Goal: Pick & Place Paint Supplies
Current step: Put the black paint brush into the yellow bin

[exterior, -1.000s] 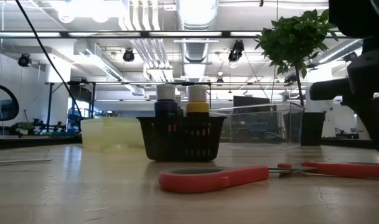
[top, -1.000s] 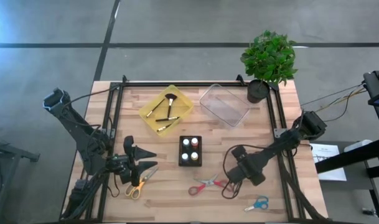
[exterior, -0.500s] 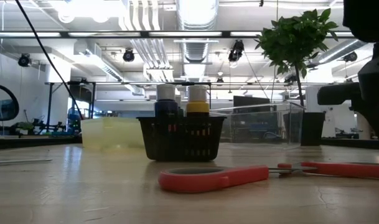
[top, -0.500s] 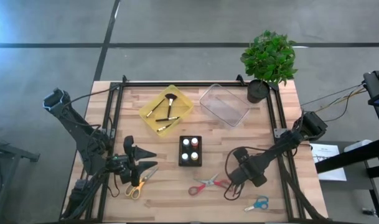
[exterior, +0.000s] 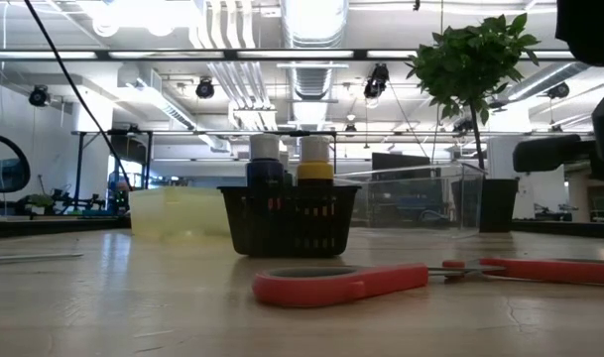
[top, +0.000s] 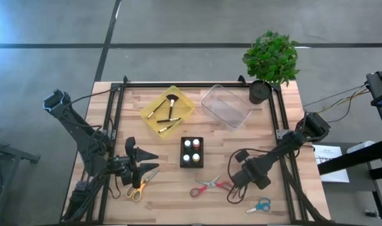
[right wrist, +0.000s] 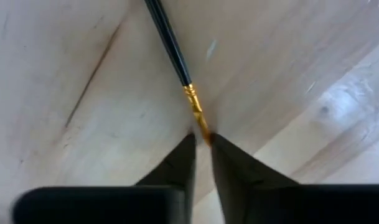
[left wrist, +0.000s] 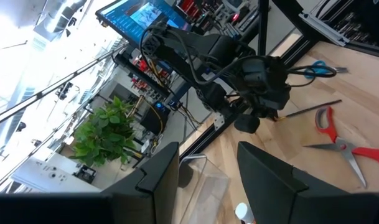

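A thin brush [right wrist: 169, 45] with a dark handle and a gold ferrule lies on the wooden table. My right gripper [right wrist: 201, 142] points down over its ferrule end and is shut on it; in the high view it sits near the table's right front [top: 236, 188]. My left gripper [top: 150, 162] hangs open and level at the left, above the yellow scissors [top: 138, 188]. Red scissors [top: 209, 186] and blue scissors [top: 259, 204] lie flat near the front edge. Paint bottles stand in a black basket [top: 191, 152]. My right gripper pinches the brush between its two fingertips at the gold ferrule's far end [right wrist: 200, 124], where the bristles start. The fingers come from above, pointing down, and close across the brush. The brush lies flat on the table, its dark handle [right wrist: 164, 34] stretching away from the fingers.
A yellow tray [top: 167, 110] holding several brushes and a clear container [top: 226, 105] stand at the back. A potted plant [top: 270, 59] is at the far right corner. A dark cable [top: 229, 164] loops beside the right arm. Bare wood lies between the basket and the scissors.
My right hand has edged slightly toward the table's right edge, seen in both the high and low views. Nothing else has moved.
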Controlling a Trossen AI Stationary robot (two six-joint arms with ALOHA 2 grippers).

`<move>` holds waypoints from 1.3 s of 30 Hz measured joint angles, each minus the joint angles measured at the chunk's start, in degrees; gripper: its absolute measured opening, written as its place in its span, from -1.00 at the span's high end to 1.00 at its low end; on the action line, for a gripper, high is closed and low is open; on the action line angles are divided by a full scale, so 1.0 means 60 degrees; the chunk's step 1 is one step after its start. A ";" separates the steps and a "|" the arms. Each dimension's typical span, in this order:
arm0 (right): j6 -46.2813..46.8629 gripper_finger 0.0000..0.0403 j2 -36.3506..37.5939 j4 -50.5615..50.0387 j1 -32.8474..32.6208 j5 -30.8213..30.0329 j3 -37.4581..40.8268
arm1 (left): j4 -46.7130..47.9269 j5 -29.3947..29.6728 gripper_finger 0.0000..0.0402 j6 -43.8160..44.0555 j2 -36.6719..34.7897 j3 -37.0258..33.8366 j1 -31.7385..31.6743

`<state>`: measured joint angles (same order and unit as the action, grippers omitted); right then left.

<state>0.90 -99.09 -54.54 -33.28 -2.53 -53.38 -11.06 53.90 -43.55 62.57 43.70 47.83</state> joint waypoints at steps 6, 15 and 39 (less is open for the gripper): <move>-0.0106 0.94 0.0000 0.0169 0.0001 -0.0034 0.0003 | -0.0041 -0.0074 0.15 0.0000 0.0000 0.0000 -0.0007; 0.0648 0.96 0.0052 -0.0070 -0.0069 0.0181 -0.0225 | -0.0043 -0.0102 0.15 0.0000 0.0000 0.0000 -0.0076; 0.1254 0.96 0.0878 -0.1242 -0.0113 -0.0435 -0.2229 | -0.0861 -0.4114 0.15 0.3933 0.0263 0.0000 -0.1655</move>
<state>8.43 -93.82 -61.99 -33.95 -5.14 -66.75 -16.23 29.21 -19.95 64.14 43.70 37.90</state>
